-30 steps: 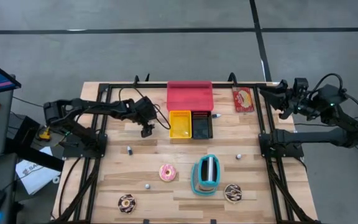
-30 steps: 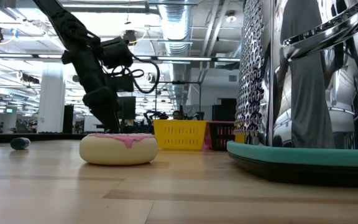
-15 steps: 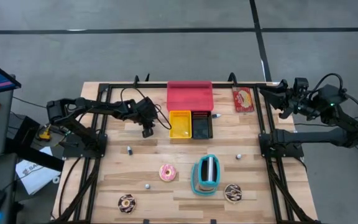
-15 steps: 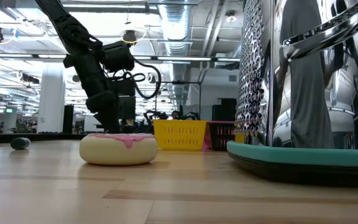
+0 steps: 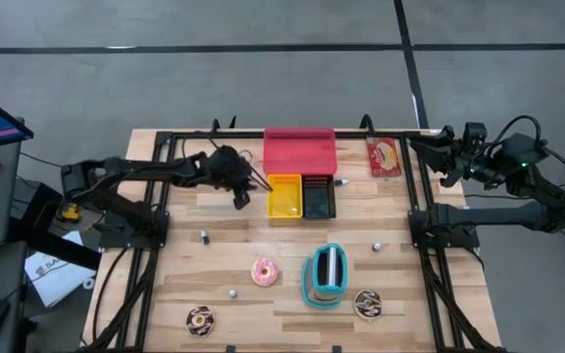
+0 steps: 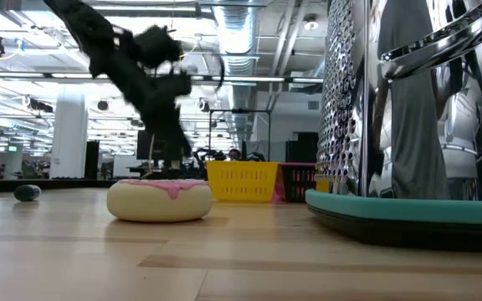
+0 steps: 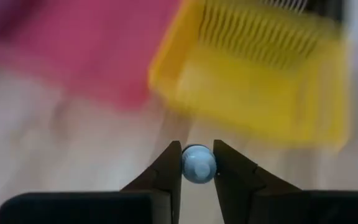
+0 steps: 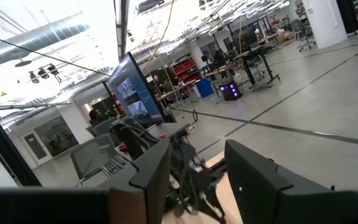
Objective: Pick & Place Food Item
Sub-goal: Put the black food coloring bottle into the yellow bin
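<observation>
A small blue ball (image 7: 197, 163), a berry-like food piece, sits between the fingers of my left gripper (image 7: 197, 167). In the high view that gripper (image 5: 242, 198) hovers just left of the yellow basket (image 5: 283, 195), slanting down toward it. A black basket (image 5: 318, 196) stands beside the yellow one, and a red tray (image 5: 299, 150) lies behind both. My right gripper (image 8: 197, 171) is open with nothing between its fingers. It is raised at the table's far right (image 5: 437, 157). My left gripper pinches the small blue ball (image 7: 198, 155) by two opposite sides, between the free ends of its two fingers (image 7: 169, 163). The fingers slant down from the table's left toward the yellow basket.
A pink donut (image 5: 265, 272), two chocolate donuts (image 5: 200, 318) (image 5: 367, 303) and a metal grater in a teal tray (image 5: 326, 275) lie on the near half. Small loose berries (image 5: 204, 235) (image 5: 231, 292) (image 5: 377, 245) dot the wood. A red packet (image 5: 385, 156) lies at the far right.
My left gripper has shut and then risen. It has moved a little toward the table's far edge and the yellow basket, tipping less steeply downward. My right arm has kept still.
</observation>
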{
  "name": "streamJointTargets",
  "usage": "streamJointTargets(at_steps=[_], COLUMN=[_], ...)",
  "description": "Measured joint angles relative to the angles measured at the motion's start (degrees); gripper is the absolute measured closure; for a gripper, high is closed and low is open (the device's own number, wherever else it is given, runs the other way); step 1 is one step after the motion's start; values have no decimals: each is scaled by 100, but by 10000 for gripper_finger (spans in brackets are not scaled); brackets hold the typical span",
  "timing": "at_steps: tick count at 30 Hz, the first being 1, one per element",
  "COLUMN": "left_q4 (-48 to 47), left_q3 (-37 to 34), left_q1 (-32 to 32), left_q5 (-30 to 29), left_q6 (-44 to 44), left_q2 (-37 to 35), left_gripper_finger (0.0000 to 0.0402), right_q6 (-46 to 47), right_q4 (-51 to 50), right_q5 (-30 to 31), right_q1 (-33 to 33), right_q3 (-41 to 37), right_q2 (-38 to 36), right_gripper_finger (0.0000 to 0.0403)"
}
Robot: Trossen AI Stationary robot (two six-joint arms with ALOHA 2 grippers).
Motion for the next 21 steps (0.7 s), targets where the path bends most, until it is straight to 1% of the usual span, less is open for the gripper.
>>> streamJointTargets(at_steps=[3, 6, 10, 15, 19, 21], left_q4=[197, 195, 150, 78, -246, -352], left_q3=[226, 564, 1043, 1636, 1901, 1936], left_q1=[-160, -413, -613, -626, -626, -626], left_q5=[-7, -15, -163, -321, -459, -465], left_q6=[-106, -18, 77, 161, 546, 588], left_q2=[-281, -179, 452, 1324, 1769, 1888], left_gripper_finger=[341, 341, 341, 341, 341, 341], right_q6=[0, -4, -48, -48, -48, -50], right_q4=[0, -2, -5, -4, -4, -2], right_q5=[0, 5, 6, 6, 6, 8], right_q1=[0, -2, 0, -2, 0, 0], right_q3=[0, 0, 0, 0, 0, 0], right_q2=[0, 0, 0, 0, 0, 7], right_gripper_finger=[256, 256, 256, 256, 256, 256])
